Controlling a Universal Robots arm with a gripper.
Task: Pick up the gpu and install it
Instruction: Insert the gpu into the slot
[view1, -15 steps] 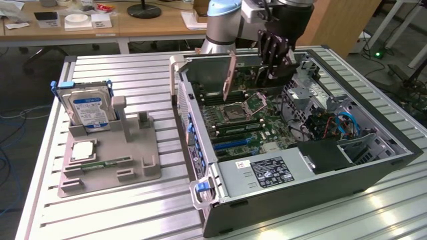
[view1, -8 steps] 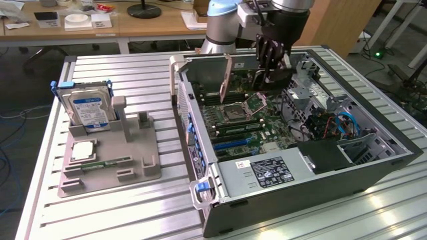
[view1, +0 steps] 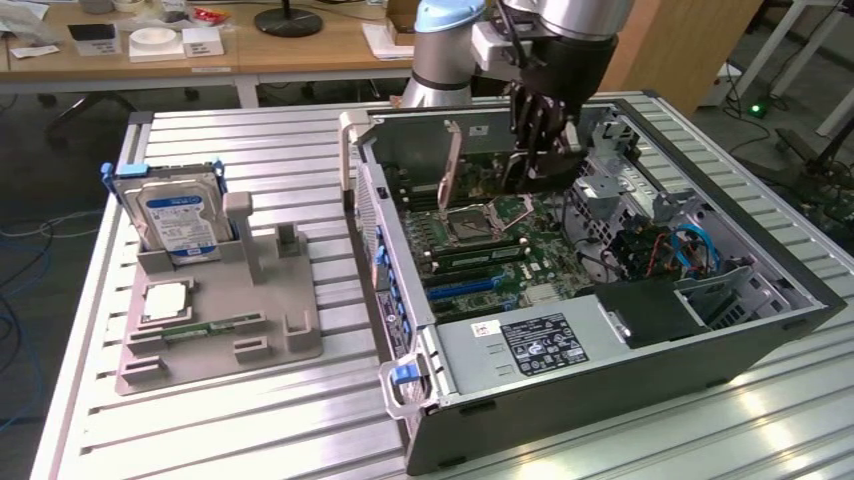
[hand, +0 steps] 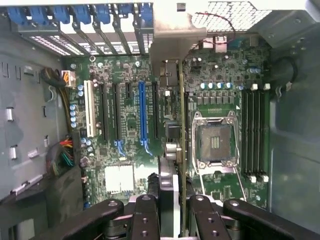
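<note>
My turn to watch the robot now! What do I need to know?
Gripper: shut on the gpu, holding it on edge between its fingers.
Where: the card hangs inside the open computer case, above the motherboard, near the empty processor socket.
Done: the gpu is picked up and carried into the case.
Left: it is not seated in a slot yet.
On the grey holder outside the case: the hard drive, a processor chip and a memory stick.

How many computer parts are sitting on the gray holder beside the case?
3: hard drive upright at the far end, processor chip flat in the middle, memory stick just nearer the camera.
</note>
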